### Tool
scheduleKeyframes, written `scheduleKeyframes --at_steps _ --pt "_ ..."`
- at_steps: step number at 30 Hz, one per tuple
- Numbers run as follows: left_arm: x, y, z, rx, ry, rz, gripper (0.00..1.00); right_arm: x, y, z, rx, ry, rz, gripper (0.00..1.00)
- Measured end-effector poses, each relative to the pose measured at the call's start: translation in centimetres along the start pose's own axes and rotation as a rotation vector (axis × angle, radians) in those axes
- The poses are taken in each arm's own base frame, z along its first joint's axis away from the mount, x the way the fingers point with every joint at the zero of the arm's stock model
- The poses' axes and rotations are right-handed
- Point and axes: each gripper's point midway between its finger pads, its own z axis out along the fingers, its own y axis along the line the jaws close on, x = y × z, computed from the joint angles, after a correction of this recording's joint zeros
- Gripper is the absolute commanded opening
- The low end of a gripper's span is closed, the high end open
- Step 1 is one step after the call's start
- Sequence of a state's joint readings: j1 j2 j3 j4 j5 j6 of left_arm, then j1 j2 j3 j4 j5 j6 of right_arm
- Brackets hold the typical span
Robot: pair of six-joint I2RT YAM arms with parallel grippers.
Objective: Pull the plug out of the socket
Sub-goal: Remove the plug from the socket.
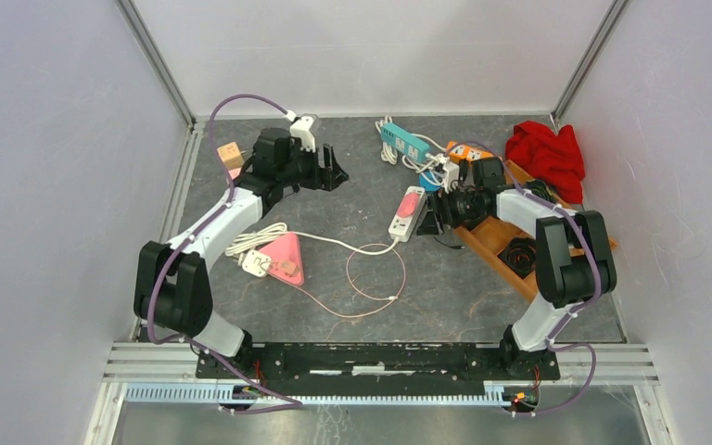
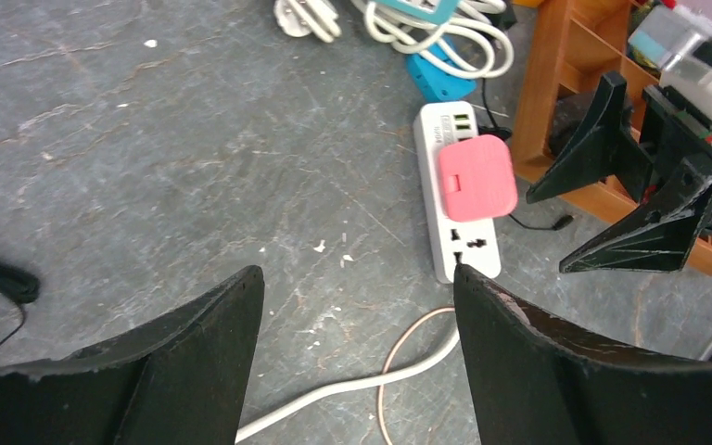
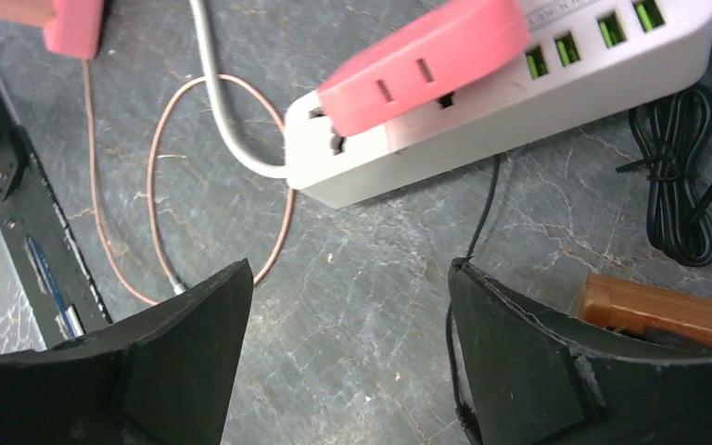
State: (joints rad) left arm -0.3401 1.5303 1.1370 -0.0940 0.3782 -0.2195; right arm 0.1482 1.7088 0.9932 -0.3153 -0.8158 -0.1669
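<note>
A flat pink plug [image 1: 413,198] sits in a white socket strip [image 1: 400,225] lying on the grey table near the middle. My right gripper [image 1: 429,215] hovers open just to the right of the strip; in the right wrist view the pink plug [image 3: 426,60] and strip [image 3: 556,102] lie ahead of the open right gripper [image 3: 348,266], nothing between its fingers. My left gripper [image 1: 338,171] is open too, well to the left of the strip. From the left wrist view the plug [image 2: 477,176] lies beyond the empty left gripper [image 2: 359,271].
A wooden rack [image 1: 496,236] lies right of the strip, with a red cloth [image 1: 547,153] behind it. A teal power strip [image 1: 405,141] and coiled white cords sit at the back. A pink triangular piece [image 1: 285,257], a white plug [image 1: 256,263] and a thin pink cable loop [image 1: 375,283] lie nearer.
</note>
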Motion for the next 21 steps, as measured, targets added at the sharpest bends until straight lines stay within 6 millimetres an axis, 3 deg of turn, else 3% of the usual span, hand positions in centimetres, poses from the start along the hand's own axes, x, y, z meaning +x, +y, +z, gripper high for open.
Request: scheduleKeyframes --at_steps 6,10,13,15,16,18,21 --pt "1.2 -3.9 0.3 0.073 0.005 0.076 0.82 -2.9 2.7 -3.1 -0.033 -0.093 -0.176 0.84" --pt "1.8 -6.4 -0.1 0.085 -0.024 0.165 0.86 -6.8 5.2 -7.2 0.027 -0.24 -0.376 0.84" --pt "1.5 -7.9 -1.9 0.078 -0.104 0.227 0.96 -8.7 6.5 -10.3 0.098 -0.346 -0.496 0.84" --pt "0.7 -8.7 -4.0 0.076 -0.189 0.265 1.0 -9.6 7.4 -12.7 0.161 -0.419 -0.58 0.89" --pt "0.4 -8.5 -4.4 0.063 -0.222 0.278 1.0 -10.0 7.8 -13.7 0.192 -0.452 -0.614 0.97" --pt "-2.1 -9.3 -6.7 0.058 -0.335 0.292 1.0 -10.5 8.2 -15.3 0.25 -0.507 -0.664 0.98" --pt "-4.4 -10.0 -7.9 0.072 -0.429 0.299 1.0 -10.3 7.9 -16.2 0.312 -0.56 -0.701 0.98"
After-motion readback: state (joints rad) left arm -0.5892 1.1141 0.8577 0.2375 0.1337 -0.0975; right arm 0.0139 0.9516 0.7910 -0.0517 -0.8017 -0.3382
